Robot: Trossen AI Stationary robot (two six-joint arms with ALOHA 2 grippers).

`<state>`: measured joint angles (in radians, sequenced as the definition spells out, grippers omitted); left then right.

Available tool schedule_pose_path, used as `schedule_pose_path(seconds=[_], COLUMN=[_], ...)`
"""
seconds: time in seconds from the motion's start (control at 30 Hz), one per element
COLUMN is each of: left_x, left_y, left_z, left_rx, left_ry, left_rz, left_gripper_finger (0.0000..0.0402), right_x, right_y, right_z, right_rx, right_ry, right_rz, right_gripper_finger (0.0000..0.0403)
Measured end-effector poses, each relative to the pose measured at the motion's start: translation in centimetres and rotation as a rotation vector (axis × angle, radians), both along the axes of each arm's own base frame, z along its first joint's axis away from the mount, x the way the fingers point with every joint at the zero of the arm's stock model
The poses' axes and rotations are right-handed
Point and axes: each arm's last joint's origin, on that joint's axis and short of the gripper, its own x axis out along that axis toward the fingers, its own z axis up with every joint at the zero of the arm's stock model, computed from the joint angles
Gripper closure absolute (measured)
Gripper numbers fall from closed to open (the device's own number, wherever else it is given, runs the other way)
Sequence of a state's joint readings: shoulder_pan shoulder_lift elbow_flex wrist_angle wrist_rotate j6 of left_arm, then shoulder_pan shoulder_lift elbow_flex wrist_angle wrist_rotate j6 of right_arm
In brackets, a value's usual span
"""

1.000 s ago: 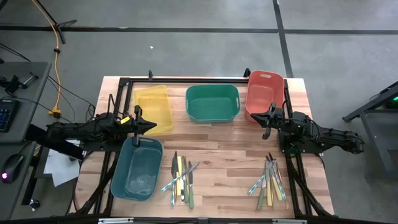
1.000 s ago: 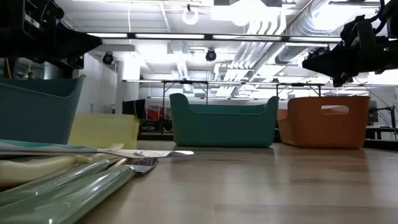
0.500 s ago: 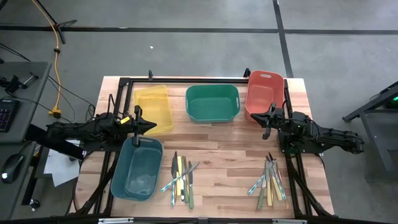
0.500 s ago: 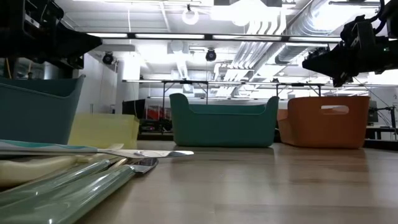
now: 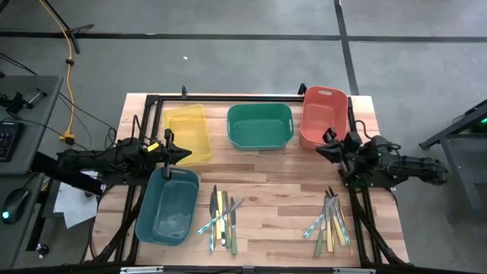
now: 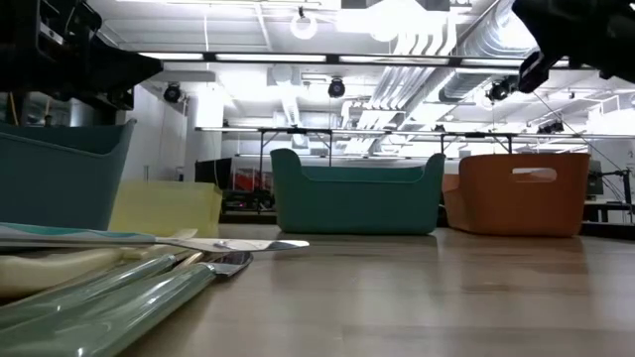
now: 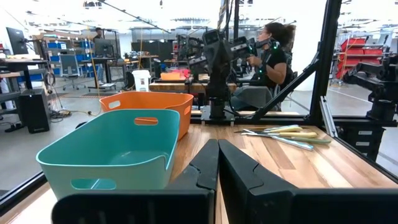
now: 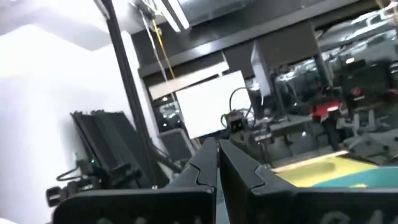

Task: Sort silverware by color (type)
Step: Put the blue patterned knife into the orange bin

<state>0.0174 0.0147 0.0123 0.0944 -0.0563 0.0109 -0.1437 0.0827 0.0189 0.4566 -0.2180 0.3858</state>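
Observation:
The silverware lies in two loose piles near the table's front edge: one [image 5: 221, 219] at the middle and one [image 5: 329, 221] toward the right. Its handles are yellow, green, light blue, grey and wooden. My left gripper [image 5: 188, 154] points level between the yellow bin [image 5: 188, 131] and the blue-teal bin [image 5: 167, 207], shut and holding nothing; its fingers [image 7: 217, 163] meet in the left wrist view. My right gripper [image 5: 318, 151] hovers beside the red bin [image 5: 323, 114], tipped upward and shut on nothing [image 8: 217, 163].
A green bin [image 5: 260, 125] stands at the back middle, between the yellow and red bins. A black frame [image 5: 228, 97] runs along the table's far edge and its sides. Bare wood [image 5: 274, 190] lies between the two piles. A person [image 7: 273, 59] sits beyond the table.
My right gripper has risen a little and tipped its fingers upward, rolling somewhat about its own line. It has stayed shut. In the low view it has climbed toward the picture's top. The silverware and bins have not moved.

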Motion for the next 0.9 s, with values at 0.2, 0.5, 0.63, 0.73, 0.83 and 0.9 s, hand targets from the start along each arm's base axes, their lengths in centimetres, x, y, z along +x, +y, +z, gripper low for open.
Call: schedule_pose_path(seconds=[0.2, 0.5, 0.63, 0.73, 0.83, 0.9], left_x=[0.0, 0.0, 0.0, 0.0, 0.0, 0.0], left_y=[0.0, 0.0, 0.0, 0.0, 0.0, 0.0], left_z=[0.0, 0.0, 0.0, 0.0, 0.0, 0.0], left_rx=[0.0, 0.0, 0.0, 0.0, 0.0, 0.0], left_ry=[0.0, -0.001, -0.001, -0.001, -0.001, 0.0], left_rz=[0.0, 0.0, 0.0, 0.0, 0.0, 0.0], left_gripper_finger=[0.0398, 0.0398, 0.0398, 0.0398, 0.0398, 0.0398], right_x=[1.2, 4.1, 6.2, 7.8, 9.5, 10.8], right_y=[0.7, 1.9, 2.4, 3.3, 4.5, 5.5], right_z=[-0.4, 6.2, 8.3, 9.5, 10.4, 10.7], right_rx=[-0.022, -0.238, -0.256, -0.229, -0.209, -0.217], right_ry=[0.09, 0.305, 0.56, 0.777, 0.99, 1.146], right_rz=[-0.007, -0.072, -0.067, -0.037, 0.007, 0.029], right_gripper_finger=[0.0402, 0.0402, 0.0401, 0.0384, 0.035, 0.0324])
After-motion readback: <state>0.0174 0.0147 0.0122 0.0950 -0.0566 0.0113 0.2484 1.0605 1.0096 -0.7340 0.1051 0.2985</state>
